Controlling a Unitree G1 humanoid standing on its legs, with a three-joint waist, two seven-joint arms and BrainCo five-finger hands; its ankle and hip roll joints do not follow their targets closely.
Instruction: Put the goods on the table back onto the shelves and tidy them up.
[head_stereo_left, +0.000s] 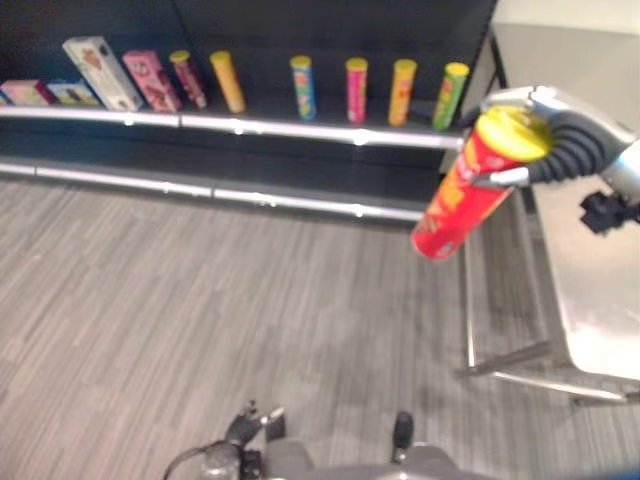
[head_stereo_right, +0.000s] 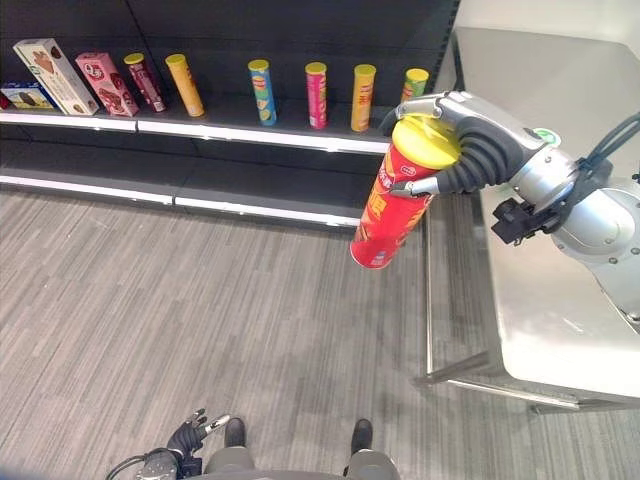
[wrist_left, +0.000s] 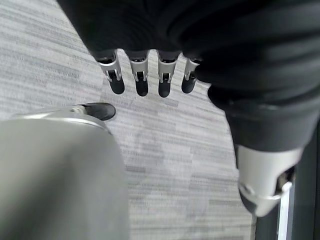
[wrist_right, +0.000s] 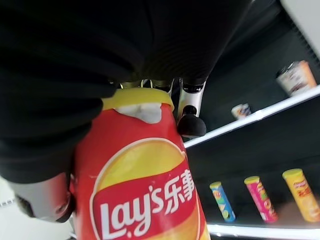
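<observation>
Red chip canister with its yellow lid hangs in the air, tilted so its base swings down and to the left, just off the table's near-shelf edge and above the grey floor. The right hand has its fingers and thumb curled round the canister's upper end, right under the lid, so the long body below is unsupported. On the shelf a row of upright canisters stands spaced apart: a green one nearest the table, then orange, pink, and a blue-and-yellow one, with a leaning orange canister and boxes farther along. The left hand hangs low over the floor, fingers relaxed and straight, holding nothing. The main risk, as I judge it, is the high grip: a tilted canister held near its top could pivot or slip out over the floor. Setting it down askew could also tip it, and if it goes in close beside the green canister, a swinging base might knock that neighbour over and topple the row.
</observation>
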